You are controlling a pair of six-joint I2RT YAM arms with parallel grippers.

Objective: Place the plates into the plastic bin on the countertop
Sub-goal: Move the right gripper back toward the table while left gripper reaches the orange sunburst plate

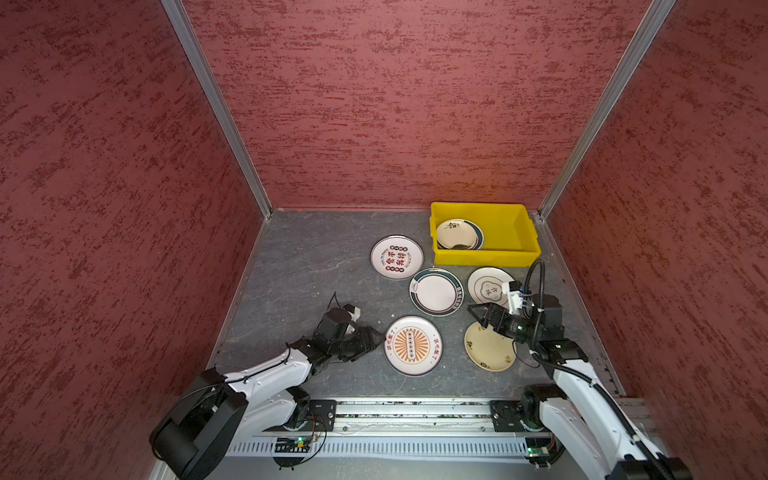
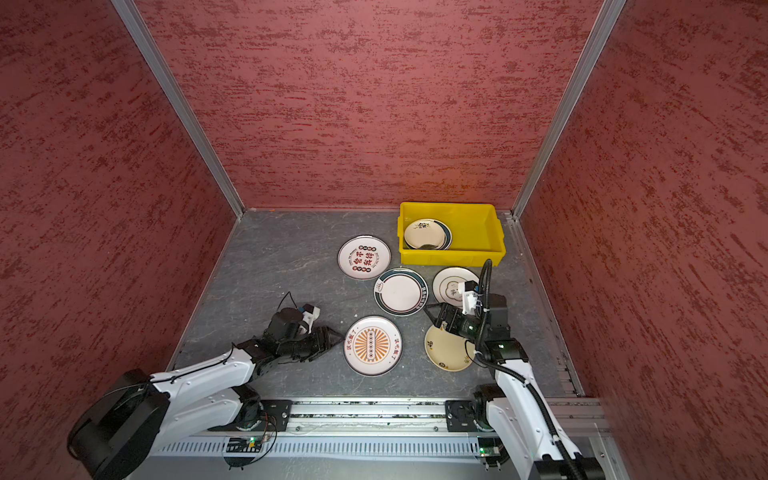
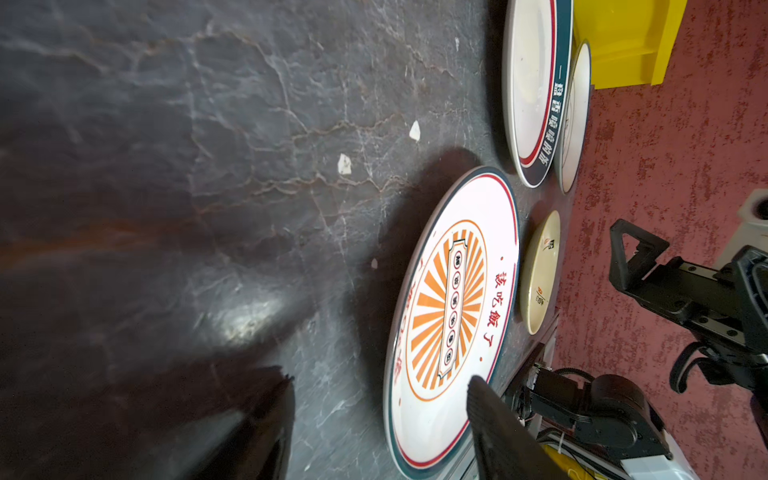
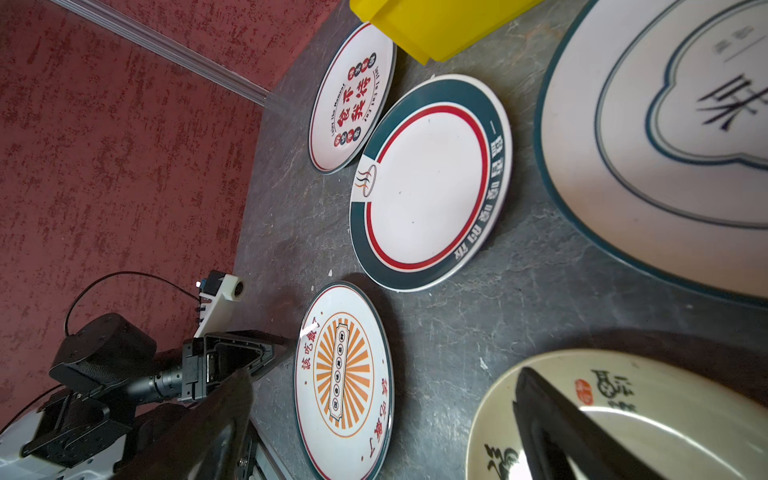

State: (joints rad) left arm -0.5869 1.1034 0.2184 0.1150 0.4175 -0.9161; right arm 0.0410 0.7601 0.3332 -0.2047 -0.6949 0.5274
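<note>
The left gripper has its fingers apart at the near edge of the sunburst plate on the countertop, though how deep is hard to see, so squeeze gently and lift it flat toward the yellow bin; the right gripper hangs wide apart over the cream plate.

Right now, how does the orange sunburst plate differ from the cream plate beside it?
The sunburst plate is white with orange rays and red characters; the cream plate is yellowish with black calligraphy. The sunburst plate looks wider and flatter; the cream plate deeper. Both lie face up on the countertop.
</note>
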